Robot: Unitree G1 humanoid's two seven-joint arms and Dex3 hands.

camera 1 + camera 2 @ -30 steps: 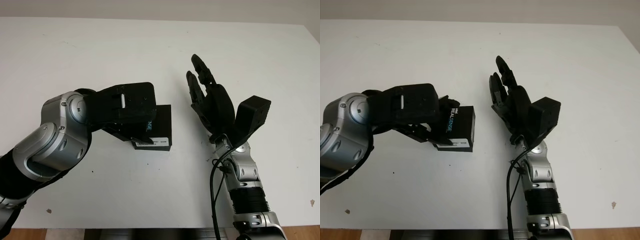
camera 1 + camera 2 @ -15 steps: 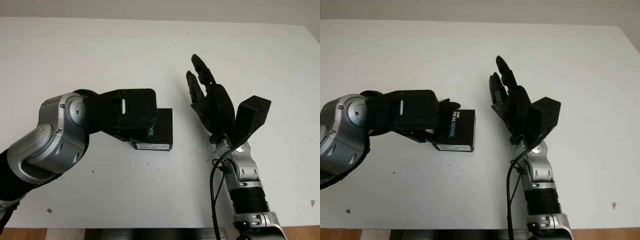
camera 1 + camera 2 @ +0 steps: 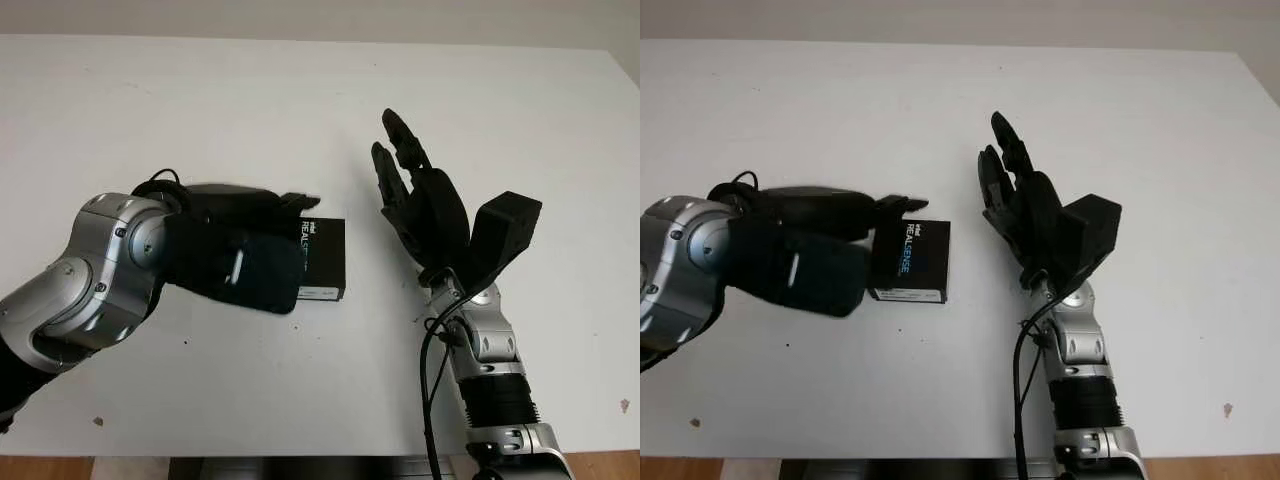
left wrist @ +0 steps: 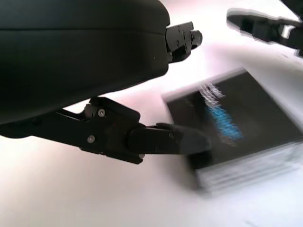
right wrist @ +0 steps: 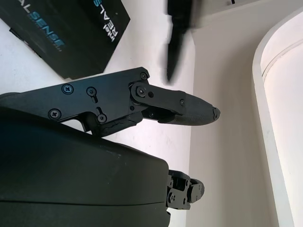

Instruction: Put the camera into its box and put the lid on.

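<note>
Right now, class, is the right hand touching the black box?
No: the right hand is open, clear of the black box, with bare table between them.

Your head's stereo pair looks down on the closed black rectangular cardboard box (image 3: 318,258); both wrist cameras sit close beside it (sharing that box).
</note>
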